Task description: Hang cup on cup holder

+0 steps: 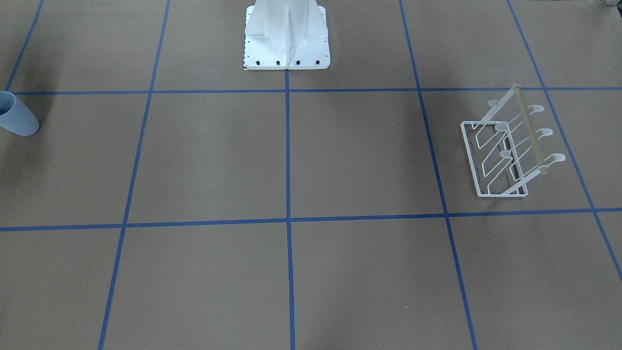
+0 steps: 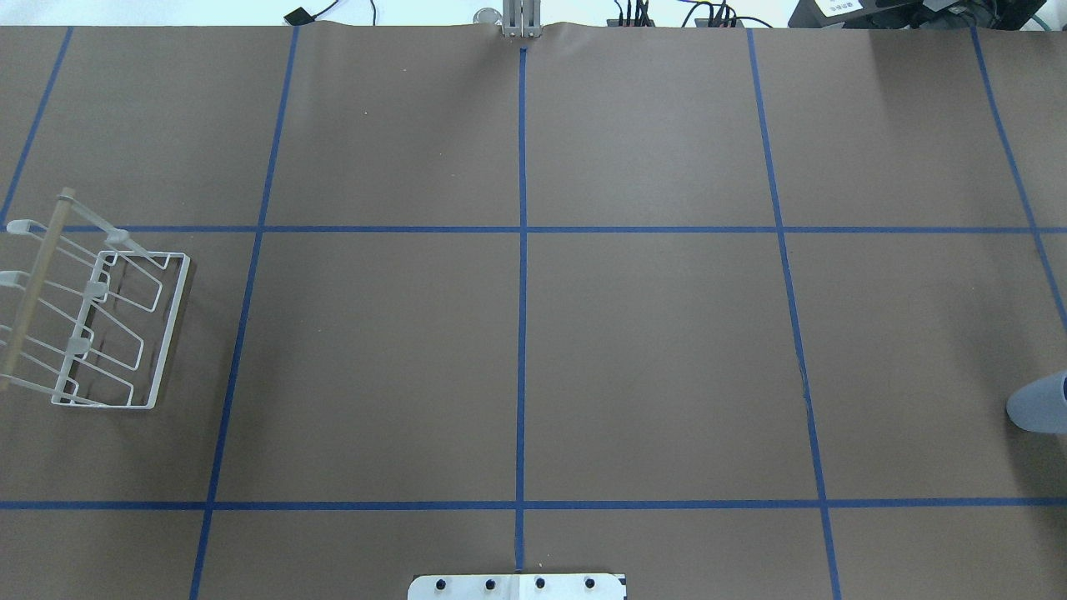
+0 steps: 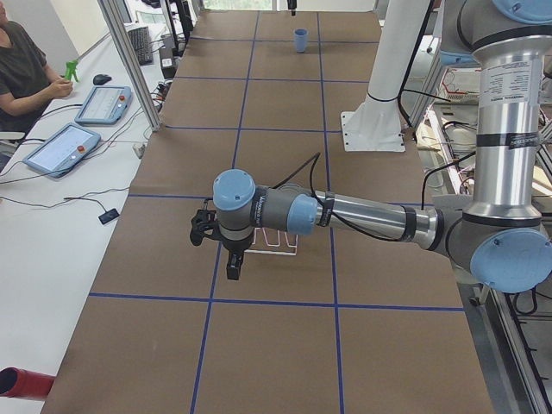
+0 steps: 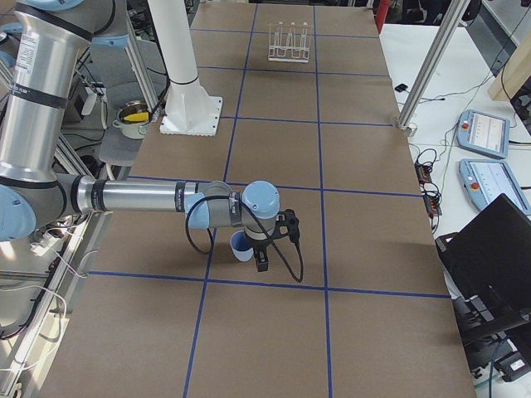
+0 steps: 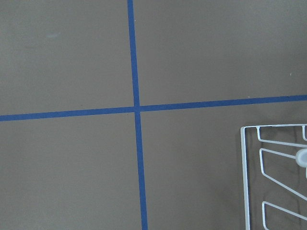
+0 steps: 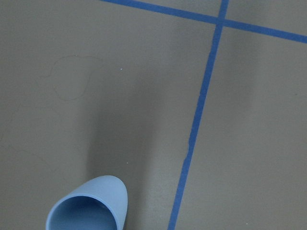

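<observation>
The pale blue cup (image 1: 18, 116) stands upright, mouth up, near the table's end on my right side; it also shows in the overhead view (image 2: 1039, 404) and the right wrist view (image 6: 90, 205). The white wire cup holder (image 1: 505, 146) with its tan rod stands near the left end, also in the overhead view (image 2: 96, 321) and the left wrist view (image 5: 276, 177). My right gripper (image 4: 262, 261) hangs just beside the cup (image 4: 241, 246). My left gripper (image 3: 233, 263) hangs above the table next to the cup holder (image 3: 276, 241). I cannot tell whether either is open or shut.
The white pedestal base (image 1: 286, 41) stands at the robot's edge of the table. Blue tape lines grid the brown table. An operator (image 3: 21, 65) with tablets (image 3: 60, 147) sits along the far side. A laptop (image 4: 489, 249) lies off the table.
</observation>
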`<action>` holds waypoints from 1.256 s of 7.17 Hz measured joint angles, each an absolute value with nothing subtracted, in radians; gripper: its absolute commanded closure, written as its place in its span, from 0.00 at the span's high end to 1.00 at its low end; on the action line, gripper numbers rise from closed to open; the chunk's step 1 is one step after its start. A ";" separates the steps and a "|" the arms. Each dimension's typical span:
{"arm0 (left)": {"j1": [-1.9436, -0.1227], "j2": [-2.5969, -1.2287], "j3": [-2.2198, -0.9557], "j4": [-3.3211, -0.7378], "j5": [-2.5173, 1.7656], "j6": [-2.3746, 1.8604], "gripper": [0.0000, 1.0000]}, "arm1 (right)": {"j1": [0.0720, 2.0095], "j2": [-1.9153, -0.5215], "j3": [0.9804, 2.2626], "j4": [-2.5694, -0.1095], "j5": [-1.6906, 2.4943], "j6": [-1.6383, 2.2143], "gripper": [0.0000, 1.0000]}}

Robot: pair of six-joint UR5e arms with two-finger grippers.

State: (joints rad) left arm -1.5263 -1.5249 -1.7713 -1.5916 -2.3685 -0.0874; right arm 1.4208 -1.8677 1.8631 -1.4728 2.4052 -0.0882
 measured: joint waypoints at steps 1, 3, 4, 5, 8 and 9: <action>-1.526 -1.525 -1.771 -1.591 -2.368 -0.087 0.98 | 1.384 -1.872 1.863 -1.441 2.405 -0.060 1.00; -1.526 -1.525 -1.769 -1.593 -2.368 -0.087 0.98 | 1.338 -1.890 1.862 -1.384 2.398 -0.033 1.00; -1.526 -1.525 -1.769 -1.594 -2.368 -0.087 0.98 | 1.323 -1.898 1.862 -1.369 2.396 -0.030 1.00; -1.526 -1.525 -1.766 -1.594 -2.368 -0.087 0.98 | 1.313 -1.904 1.857 -1.360 2.395 -0.027 1.00; -1.526 -1.525 -1.759 -1.594 -2.368 -0.087 0.98 | 1.271 -1.903 1.840 -1.354 2.352 -0.026 1.00; -1.526 -1.525 -1.758 -1.593 -2.367 -0.087 0.98 | 1.261 -1.903 1.839 -1.353 2.343 -0.025 0.99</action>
